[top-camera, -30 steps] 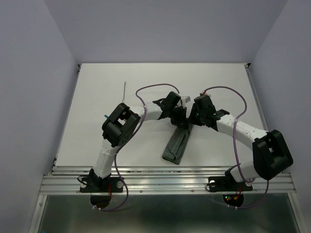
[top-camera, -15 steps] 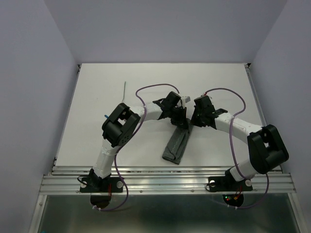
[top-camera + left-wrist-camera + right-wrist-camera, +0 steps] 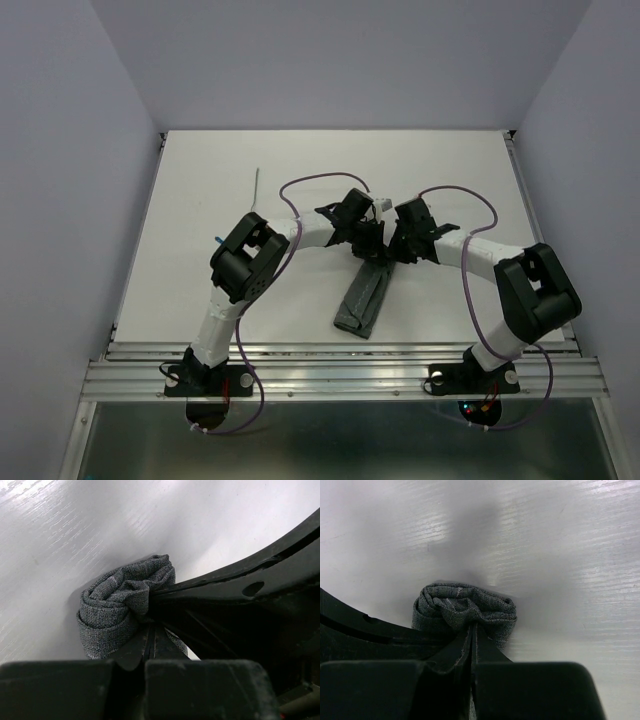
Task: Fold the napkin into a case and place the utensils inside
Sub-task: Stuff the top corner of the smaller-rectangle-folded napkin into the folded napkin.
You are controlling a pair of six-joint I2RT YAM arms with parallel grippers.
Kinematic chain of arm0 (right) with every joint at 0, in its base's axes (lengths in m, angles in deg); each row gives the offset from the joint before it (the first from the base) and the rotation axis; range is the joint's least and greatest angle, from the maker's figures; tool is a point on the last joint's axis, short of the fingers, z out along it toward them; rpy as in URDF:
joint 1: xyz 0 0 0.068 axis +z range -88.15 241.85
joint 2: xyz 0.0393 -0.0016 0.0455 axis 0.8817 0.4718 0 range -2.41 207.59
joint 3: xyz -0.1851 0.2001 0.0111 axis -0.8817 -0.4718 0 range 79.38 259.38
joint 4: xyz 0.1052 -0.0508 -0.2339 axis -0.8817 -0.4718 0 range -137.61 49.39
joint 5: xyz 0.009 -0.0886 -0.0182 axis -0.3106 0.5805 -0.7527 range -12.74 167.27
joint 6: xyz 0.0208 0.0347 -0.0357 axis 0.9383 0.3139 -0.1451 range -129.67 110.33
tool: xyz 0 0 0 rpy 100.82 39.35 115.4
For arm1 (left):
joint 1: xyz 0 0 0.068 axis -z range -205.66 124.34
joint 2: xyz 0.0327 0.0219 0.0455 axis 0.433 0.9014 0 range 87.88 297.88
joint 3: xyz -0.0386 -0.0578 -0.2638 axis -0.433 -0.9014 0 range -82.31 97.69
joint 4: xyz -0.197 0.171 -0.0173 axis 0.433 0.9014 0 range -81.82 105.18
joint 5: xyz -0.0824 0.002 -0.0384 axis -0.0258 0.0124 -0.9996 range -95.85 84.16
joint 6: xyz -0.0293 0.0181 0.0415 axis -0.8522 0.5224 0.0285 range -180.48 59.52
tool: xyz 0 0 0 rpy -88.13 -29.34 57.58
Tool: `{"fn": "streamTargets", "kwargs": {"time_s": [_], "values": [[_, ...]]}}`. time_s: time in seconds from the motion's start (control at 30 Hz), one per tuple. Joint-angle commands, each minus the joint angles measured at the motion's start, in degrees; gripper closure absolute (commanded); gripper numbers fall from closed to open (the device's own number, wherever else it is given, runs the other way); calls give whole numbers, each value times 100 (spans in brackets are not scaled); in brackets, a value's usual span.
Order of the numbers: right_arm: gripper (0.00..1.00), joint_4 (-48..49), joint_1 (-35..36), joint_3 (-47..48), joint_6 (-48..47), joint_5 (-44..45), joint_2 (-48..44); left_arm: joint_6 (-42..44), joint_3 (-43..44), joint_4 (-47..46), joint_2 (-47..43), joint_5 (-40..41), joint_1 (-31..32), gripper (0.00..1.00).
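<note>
- One dark grey fabric napkin (image 3: 358,305), folded into a narrow strip, lying mid-table with its near end free.
- At its bunched far end, left gripper (image 3: 150,626) and right gripper (image 3: 471,628), both pinched tight on the cloth.
- Step in hand: forming the case. The next move likely calls for opening its mouth.
- One slim grey stick utensil (image 3: 256,186), far left, well apart.

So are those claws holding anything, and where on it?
Yes. The left gripper and the right gripper each pinch the napkin, bunched, at its far end.
</note>
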Motion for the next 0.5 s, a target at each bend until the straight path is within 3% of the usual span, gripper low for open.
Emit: {"fn": "streamTargets", "kwargs": {"time_s": [0.0,0.17,0.33,0.47], "values": [[99,60,-7,-45,192,267,232,82,221,158,-260,33,97,100],[99,51,-60,-116,254,337,267,240,309,597,-629,103,97,100],[99,42,-60,-89,228,320,241,363,239,879,-1068,235,97,87],[99,34,-60,-54,210,276,170,381,20,853,-1271,279,98,89]]}}
